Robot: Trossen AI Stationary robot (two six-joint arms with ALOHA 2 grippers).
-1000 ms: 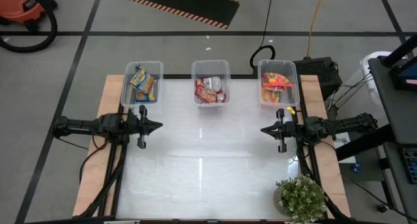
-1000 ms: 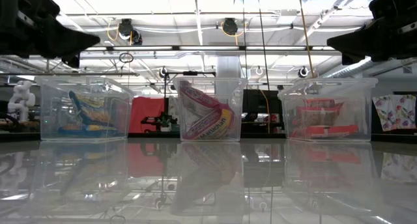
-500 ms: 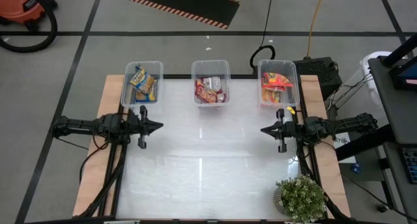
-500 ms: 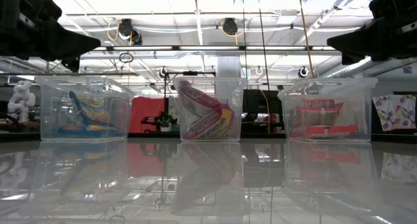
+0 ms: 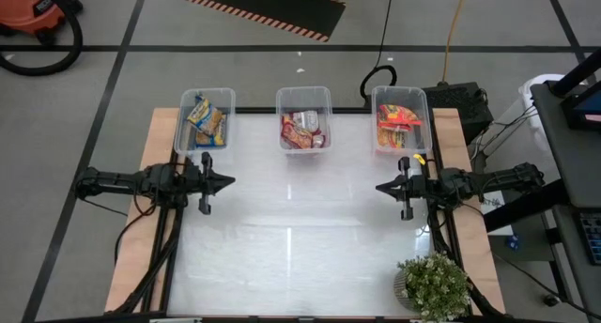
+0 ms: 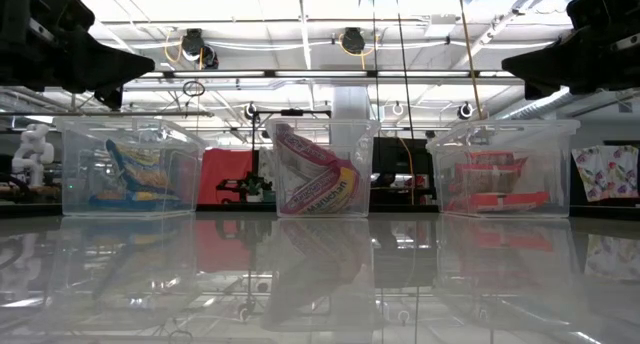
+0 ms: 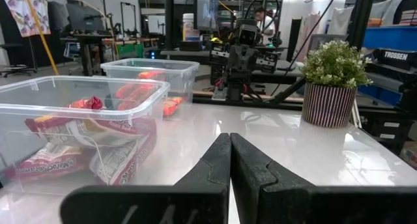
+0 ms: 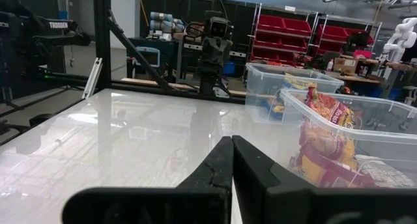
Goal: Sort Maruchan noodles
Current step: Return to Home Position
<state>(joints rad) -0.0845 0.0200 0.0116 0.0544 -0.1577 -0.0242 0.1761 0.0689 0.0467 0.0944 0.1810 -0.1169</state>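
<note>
One potted plant (image 5: 433,285) stands at the near right corner of the table (image 5: 300,248). Farther in, the left gripper (image 5: 229,181) and right gripper (image 5: 379,187) hover at opposite edges — fingers pressed together, empty. Along the far edge: blue-and-yellow packets (image 5: 208,121) in the left bin (image 5: 207,90), maroon-and-white packets (image 5: 302,129) in the middle bin (image 5: 303,88), orange-red packets (image 5: 398,124) in the right bin (image 5: 401,88).

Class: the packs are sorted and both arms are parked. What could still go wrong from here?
1. In the middle bin, a maroon pack leans steeply, its top near the rim; a jolt might tip it.
2. The plant stands near the right arm; a wide swing of the right pincer could knock it.
</note>
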